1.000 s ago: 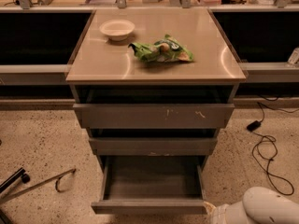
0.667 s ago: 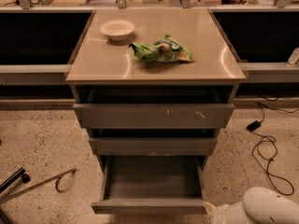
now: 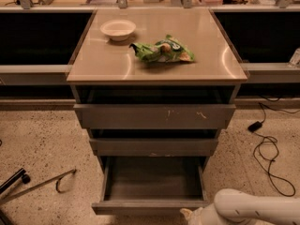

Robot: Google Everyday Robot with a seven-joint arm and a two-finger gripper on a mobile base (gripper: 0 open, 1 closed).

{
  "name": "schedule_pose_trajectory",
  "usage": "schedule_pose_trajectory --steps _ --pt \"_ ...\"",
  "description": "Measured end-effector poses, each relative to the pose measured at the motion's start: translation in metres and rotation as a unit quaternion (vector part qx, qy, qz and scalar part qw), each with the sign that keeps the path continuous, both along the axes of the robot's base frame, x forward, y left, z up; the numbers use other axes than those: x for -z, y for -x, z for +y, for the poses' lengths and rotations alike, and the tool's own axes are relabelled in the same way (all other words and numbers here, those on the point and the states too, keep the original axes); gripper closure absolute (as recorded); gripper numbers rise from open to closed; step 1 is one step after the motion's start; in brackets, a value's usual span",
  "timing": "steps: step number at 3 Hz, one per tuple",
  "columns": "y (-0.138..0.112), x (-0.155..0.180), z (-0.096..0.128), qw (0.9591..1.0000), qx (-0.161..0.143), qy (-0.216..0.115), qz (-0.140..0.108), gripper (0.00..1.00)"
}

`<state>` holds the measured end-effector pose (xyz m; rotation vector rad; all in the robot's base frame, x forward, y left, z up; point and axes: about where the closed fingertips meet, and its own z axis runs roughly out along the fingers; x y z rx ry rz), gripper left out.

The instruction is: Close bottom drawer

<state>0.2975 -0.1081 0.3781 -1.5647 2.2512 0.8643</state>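
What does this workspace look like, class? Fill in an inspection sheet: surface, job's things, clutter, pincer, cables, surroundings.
Surface: tan cabinet top, holding two items.
Job's things: bottom drawer, pulled well out.
Clutter: white bowl and green bag on the top.
Pincer: low by the drawer's front right corner, on a white arm; contact cannot be told.
Cables: black cable looped on the floor at right.
Surroundings: speckled floor; metal rod lying at left.

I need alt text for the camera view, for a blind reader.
The bottom drawer of a grey cabinet stands pulled out, with the end effector near its front right corner. A white bowl and a green snack bag lie on the cabinet top.
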Motion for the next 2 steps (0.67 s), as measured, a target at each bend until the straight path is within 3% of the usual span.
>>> schedule_pose_trajectory --steps 1,2 --pt "-0.0111 0.0659 0.0506 0.9979 -0.034 -0.04 0.037 0.0" --pt "-0.0111 0.0661 0.0507 0.9979 -0.034 -0.04 0.037 0.0"
